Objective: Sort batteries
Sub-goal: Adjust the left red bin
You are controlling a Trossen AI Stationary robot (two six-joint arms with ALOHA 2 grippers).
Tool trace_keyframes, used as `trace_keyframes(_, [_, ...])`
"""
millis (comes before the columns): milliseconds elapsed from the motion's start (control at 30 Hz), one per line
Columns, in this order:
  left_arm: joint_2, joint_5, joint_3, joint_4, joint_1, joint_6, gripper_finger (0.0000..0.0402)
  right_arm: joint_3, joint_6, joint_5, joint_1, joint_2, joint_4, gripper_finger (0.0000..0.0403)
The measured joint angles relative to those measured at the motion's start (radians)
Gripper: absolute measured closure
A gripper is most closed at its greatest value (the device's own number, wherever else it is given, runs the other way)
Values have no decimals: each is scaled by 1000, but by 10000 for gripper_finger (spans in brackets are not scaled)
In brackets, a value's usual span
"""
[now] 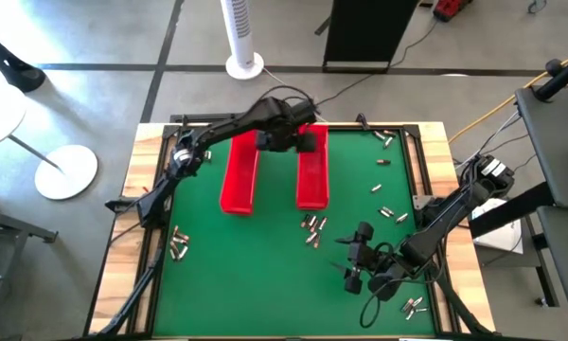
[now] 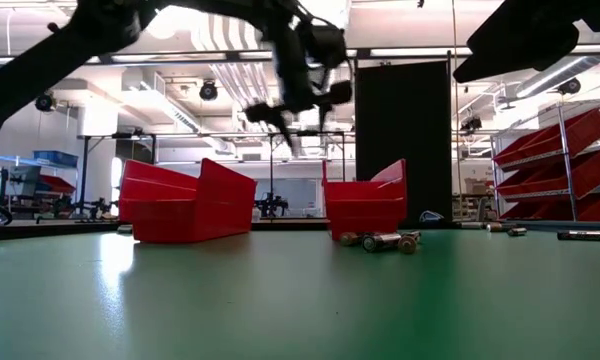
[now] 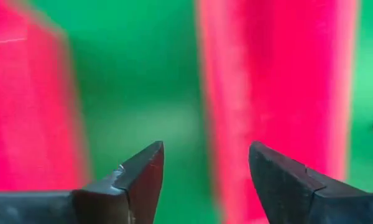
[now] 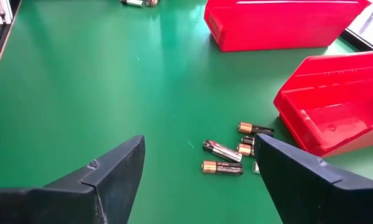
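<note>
Several batteries (image 4: pixel 222 167) lie just ahead of the right end effector (image 4: pixel 199 180) (wide open, empty).

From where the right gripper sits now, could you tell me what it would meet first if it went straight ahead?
The right gripper is open and points across bare green mat toward a small cluster of batteries. It would probably reach those first, with the nearer red tray just behind them, though depth is hard to judge.

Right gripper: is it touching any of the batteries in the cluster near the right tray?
Apart. The right wrist view shows the right gripper open, with bare green mat between its fingers and the batteries lying ahead, near the right tray.
</note>
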Motion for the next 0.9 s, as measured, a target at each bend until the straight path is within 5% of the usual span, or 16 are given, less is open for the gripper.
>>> trace_keyframes(100, [-47, -93, 12, -182, 0, 24, 181, 0, 0, 0, 0, 0, -1, 109])
trace_keyframes(300, [-203, -130, -96, -159, 0, 33, 190, 0, 8, -1, 0, 0, 4, 97])
trace_keyframes(667, [-514, -175, -662, -155, 10, 1, 232, 0, 3, -3, 0, 0, 0, 101])
trace_keyframes(900, [-605, -165, -896, 65, 10, -42, 240, 0, -2, 0, -1, 0, -1, 105])
